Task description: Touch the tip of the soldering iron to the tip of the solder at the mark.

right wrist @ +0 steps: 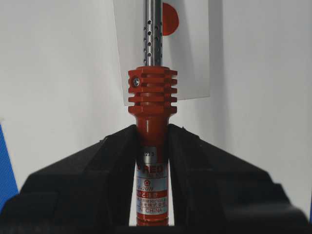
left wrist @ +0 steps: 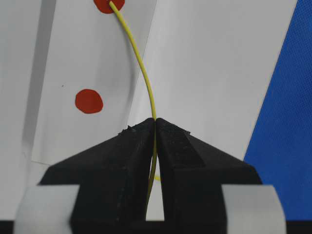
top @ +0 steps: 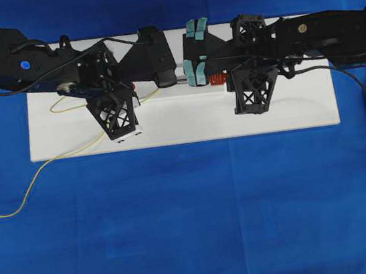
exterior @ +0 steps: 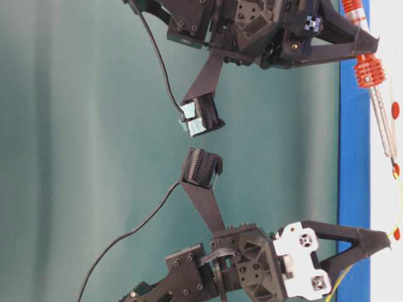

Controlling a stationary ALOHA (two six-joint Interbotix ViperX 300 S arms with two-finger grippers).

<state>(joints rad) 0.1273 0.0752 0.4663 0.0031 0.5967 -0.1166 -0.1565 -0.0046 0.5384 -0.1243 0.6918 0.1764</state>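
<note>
My left gripper [left wrist: 155, 122] is shut on the thin yellow solder [left wrist: 146, 83]. The solder curves forward, and its end lies on a red mark [left wrist: 108, 5] at the top edge. My right gripper [right wrist: 152, 129] is shut on the red handle of the soldering iron [right wrist: 152, 97]. The iron's perforated silver shaft [right wrist: 152, 34] points ahead past another red mark [right wrist: 169, 19], and its tip is out of that view. From table level, the iron's shaft [exterior: 384, 126] ends close to the middle red mark [exterior: 396, 168], where the solder [exterior: 398, 195] also arrives. Contact cannot be told.
A white board [top: 287, 106] lies on the blue cloth and carries a paper strip [left wrist: 73, 73] with red marks. The loose solder [top: 22, 199] trails off the board to the front left. The iron's black cord [top: 358, 80] runs off to the right.
</note>
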